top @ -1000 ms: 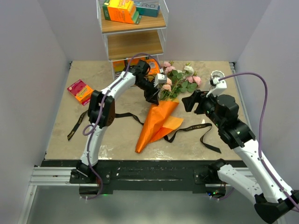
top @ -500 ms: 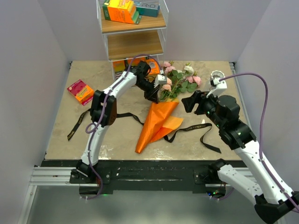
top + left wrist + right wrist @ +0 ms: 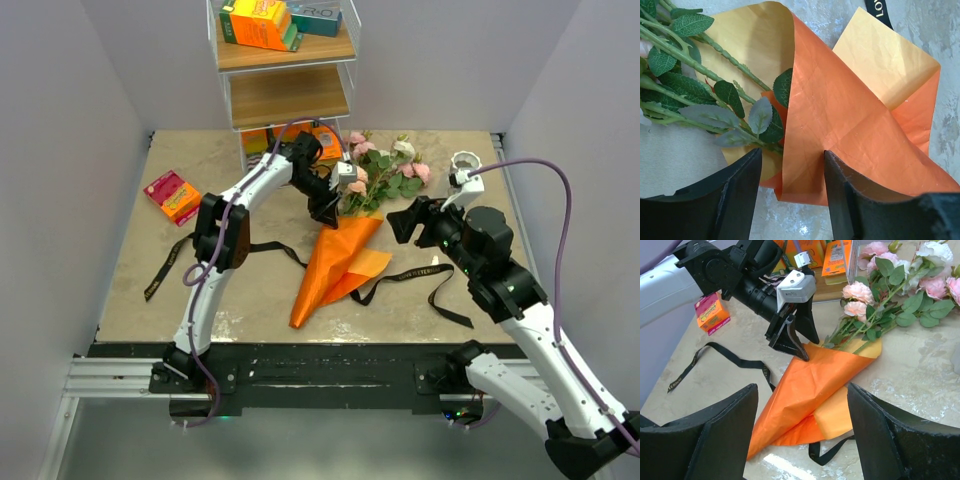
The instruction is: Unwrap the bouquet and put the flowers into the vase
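Unwrapping step. The bouquet of pink and cream roses (image 3: 380,180) lies mid-counter (image 3: 130,270) inside its orange paper cone (image 3: 335,265), thin black ribbon (image 3: 737,360) already loose. Left gripper (image 3: 790,200) has its jaws apart astride the cone's top edge. Right gripper (image 3: 802,440) is wide and empty alongside. Next move, I'd say: pinch the paper and peel it back.

Left arm stretched to the far centre, left claw (image 3: 329,212) tipped downward, fingers parted, right arm bent at the right side, right claw (image 3: 400,222) facing left, fingers spread wide, holding nothing
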